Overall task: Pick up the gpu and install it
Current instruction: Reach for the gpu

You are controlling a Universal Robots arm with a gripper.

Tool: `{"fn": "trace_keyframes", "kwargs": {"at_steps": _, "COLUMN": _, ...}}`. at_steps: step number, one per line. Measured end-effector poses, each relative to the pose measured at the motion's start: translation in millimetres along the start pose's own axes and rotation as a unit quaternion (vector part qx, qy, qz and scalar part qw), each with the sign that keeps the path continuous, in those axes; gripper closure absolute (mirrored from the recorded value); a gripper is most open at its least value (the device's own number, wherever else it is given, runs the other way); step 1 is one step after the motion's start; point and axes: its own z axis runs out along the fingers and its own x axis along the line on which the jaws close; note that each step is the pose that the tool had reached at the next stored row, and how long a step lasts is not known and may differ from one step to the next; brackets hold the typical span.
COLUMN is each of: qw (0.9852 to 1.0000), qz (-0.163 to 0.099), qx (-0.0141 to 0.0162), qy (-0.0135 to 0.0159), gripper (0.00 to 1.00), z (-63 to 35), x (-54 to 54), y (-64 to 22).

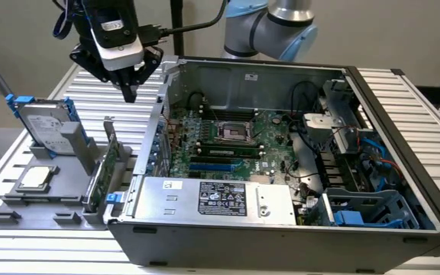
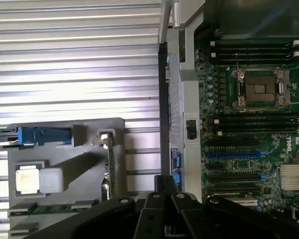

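Across the exterior view, ribbed metal bench runs under everything.

- Open computer case lies on its side, taking the frame from centre out to three o'clock. Green motherboard is exposed inside, with the silver power supply at six o'clock of it.
- Grey holder tray sits on the bench at nine o'clock of the case, just beside it.
- Hard drive, silver in a blue frame, stands upright at the tray's twelve o'clock end.
- gpu stands on its long edge in a slot on the tray's three o'clock side, the side nearest the case. Its silver bracket is at the twelve o'clock end. Wrist view shows it as a thin green edge.
- Processor chip, square and silver, lies flat at nine o'clock of the gpu.
- Pincer hangs at eleven o'clock of the frame, pointing down, closed and empty. It is above the gpu's bracket end, clear of the card, beside the case wall. Its black fingers also appear in the wrist view.
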Motion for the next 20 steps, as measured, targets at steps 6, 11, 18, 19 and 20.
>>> {"fn": "trace_keyframes", "kwargs": {"at_steps": 6, "qw": 1.0000, "qz": 0.000, "qx": 0.0006, "qy": 0.0008, "gripper": 0.89, "z": 4.2, "x": 18.7, "y": -7.6}}
{"fn": "trace_keyframes", "kwargs": {"at_steps": 11, "qw": 1.0000, "qz": 0.000, "qx": 0.0011, "qy": 0.0016, "gripper": 0.89, "z": 7.8, "x": 34.4, "y": -14.0}}
{"fn": "trace_keyframes", "kwargs": {"at_steps": 18, "qw": 1.0000, "qz": 0.000, "qx": 0.0025, "qy": 0.0029, "gripper": 0.89, "z": 12.2, "x": 53.9, "y": -23.2}}
{"fn": "trace_keyframes", "kwargs": {"at_steps": 19, "qw": 1.0000, "qz": 0.000, "qx": 0.0028, "qy": 0.0033, "gripper": 0.89, "z": 12.6, "x": 55.3, "y": -25.2}}
{"fn": "trace_keyframes", "kwargs": {"at_steps": 20, "qw": 1.0000, "qz": 0.000, "qx": 0.0031, "qy": 0.0037, "gripper": 0.89, "z": 12.8, "x": 56.3, "y": -27.5}}
